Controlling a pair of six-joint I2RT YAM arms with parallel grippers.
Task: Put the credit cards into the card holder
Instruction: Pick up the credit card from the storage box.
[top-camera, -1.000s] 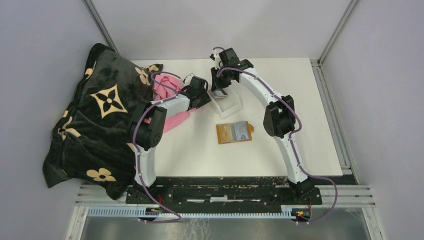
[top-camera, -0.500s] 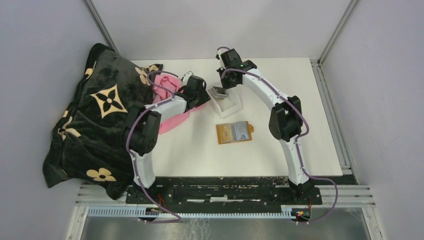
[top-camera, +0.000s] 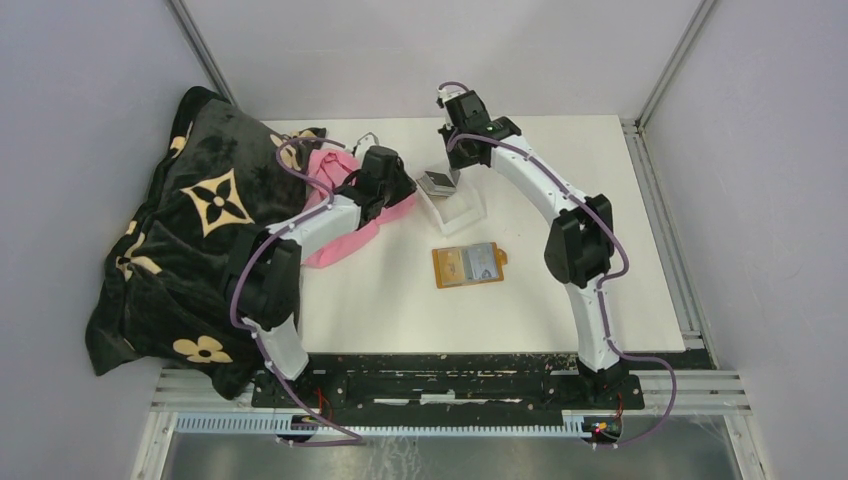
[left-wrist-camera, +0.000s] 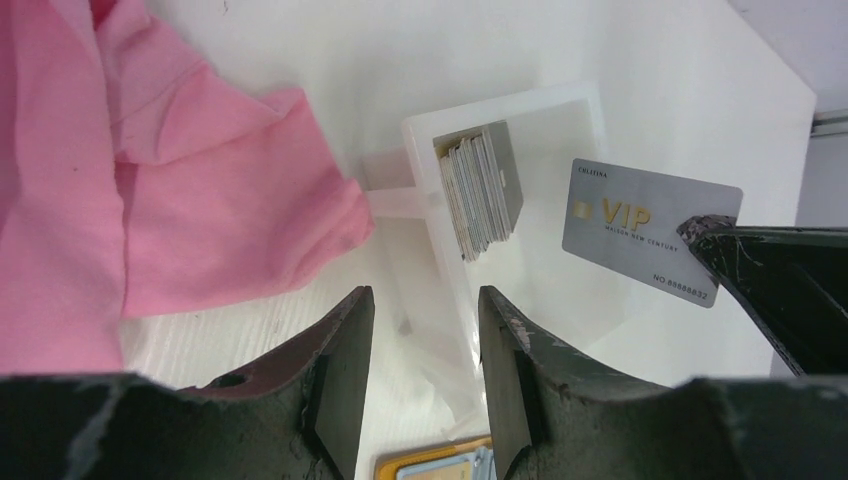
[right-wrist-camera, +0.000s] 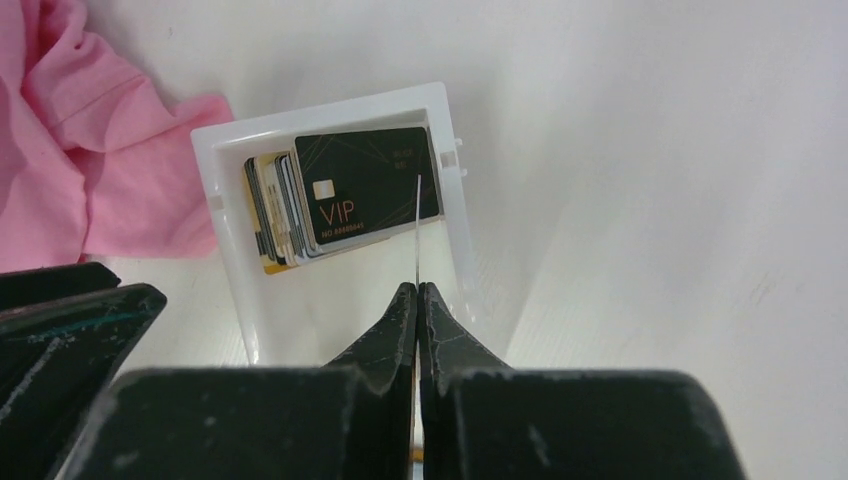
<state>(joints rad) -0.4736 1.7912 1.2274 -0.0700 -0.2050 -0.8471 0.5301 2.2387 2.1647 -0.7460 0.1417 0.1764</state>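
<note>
Card holder (top-camera: 468, 265) lay flat nearest the bases, long axis left-right, slightly toward the right arm's side. Beyond it, left gripper (left-wrist-camera: 425, 300) hung part-open, grasping nothing, beside the clear tray (right-wrist-camera: 320, 115) of credit cards (right-wrist-camera: 340, 195). Farthest, right gripper (right-wrist-camera: 417, 290) was clenched on a silver VIP card (left-wrist-camera: 640, 225) above the tray, with the holder lying basewards of it.

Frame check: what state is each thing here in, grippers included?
left gripper: open, empty.
right gripper: shut on grey VIP card.
grey VIP card: held in the air by one short edge.
clear tray: upright, holding cards.
card stack: leaning together inside clear tray.
card holder: lying open, flat.
pink cloth: crumpled beside clear tray.
black blanket: heaped.
</note>
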